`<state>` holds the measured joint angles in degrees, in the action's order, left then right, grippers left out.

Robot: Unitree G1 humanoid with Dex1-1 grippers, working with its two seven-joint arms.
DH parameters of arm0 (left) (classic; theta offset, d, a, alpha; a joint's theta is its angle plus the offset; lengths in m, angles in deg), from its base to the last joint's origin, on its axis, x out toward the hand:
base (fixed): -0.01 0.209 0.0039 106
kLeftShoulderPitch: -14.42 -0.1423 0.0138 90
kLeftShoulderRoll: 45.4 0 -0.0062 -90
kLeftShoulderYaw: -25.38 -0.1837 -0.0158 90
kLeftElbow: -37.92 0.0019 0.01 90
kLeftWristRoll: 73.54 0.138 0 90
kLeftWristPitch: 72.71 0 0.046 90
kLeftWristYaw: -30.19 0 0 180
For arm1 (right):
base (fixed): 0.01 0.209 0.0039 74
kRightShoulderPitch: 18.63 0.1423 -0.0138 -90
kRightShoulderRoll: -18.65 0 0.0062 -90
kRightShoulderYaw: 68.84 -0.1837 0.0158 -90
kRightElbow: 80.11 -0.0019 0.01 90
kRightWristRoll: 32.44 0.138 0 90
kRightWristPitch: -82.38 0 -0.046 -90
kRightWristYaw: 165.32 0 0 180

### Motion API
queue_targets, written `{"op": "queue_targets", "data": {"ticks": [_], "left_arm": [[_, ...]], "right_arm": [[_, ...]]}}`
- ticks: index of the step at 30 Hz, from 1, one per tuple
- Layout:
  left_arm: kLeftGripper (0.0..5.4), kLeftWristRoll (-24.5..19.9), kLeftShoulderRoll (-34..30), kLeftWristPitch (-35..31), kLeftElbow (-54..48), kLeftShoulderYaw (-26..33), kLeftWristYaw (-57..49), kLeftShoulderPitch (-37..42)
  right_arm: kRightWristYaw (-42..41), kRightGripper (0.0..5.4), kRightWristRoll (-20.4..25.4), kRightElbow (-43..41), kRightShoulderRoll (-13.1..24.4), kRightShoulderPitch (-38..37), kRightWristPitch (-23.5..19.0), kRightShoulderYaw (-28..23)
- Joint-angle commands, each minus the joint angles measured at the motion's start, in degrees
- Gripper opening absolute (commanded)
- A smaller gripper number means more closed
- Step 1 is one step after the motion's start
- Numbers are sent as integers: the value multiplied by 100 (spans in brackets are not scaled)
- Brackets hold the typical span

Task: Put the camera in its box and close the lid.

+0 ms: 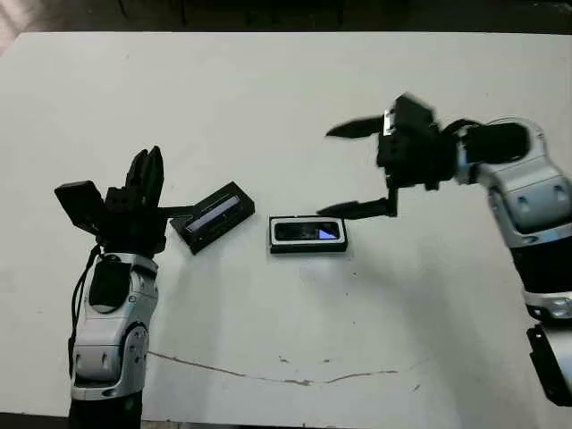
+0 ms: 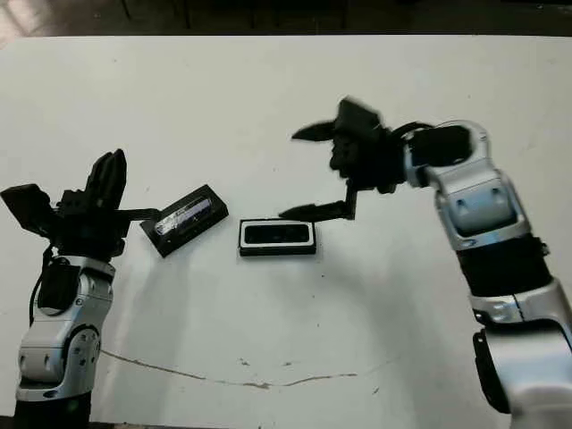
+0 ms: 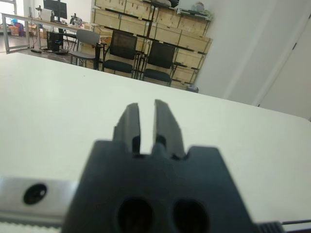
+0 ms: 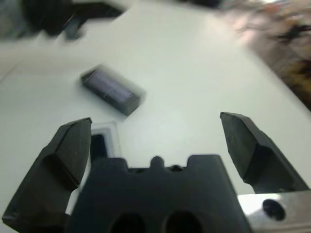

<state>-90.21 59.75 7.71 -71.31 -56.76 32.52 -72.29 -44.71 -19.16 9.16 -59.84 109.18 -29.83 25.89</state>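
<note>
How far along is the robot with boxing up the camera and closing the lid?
Done: the camera already lies inside the box. In hand: nothing; the right gripper hangs open beside the box, and the left gripper, fingers together, holds nothing. Left: the lid lies on the table beside the box, not yet placed on it.

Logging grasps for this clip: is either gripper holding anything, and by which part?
Nothing is held. The right gripper is open above the table; the left gripper is shut on nothing.
</note>
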Motion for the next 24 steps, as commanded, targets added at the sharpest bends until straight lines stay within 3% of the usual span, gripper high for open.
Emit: {"op": "queue_targets", "data": {"ticks": [1,5,9,12,17,21,24], "left_arm": [[0,3,-92,-36,82,77,37,-70],[0,106,-345,-24,54,215,120,-58],[0,552,-1272,60,14,216,746,-84],[23,537,-2096,-22,5,253,1583,-76],[131,-89,-3093,-641,152,338,2873,185],[226,-289,-3586,-1056,491,119,3644,460],[299,-586,-3851,-984,985,-101,4675,746]], "right_arm": [[1450,516,48,-715,-484,-828,-314,-615],[2395,433,-38,-1125,-704,-1475,-237,-840],[2264,343,92,-1107,-563,-1965,222,-883],[2249,275,239,-1187,-550,-2237,255,-922],[2422,163,348,-1266,-563,-2433,127,-934],[2469,72,357,-1239,-536,-2457,125,-890],[2445,3,388,-1150,-540,-2438,176,-887]]}}
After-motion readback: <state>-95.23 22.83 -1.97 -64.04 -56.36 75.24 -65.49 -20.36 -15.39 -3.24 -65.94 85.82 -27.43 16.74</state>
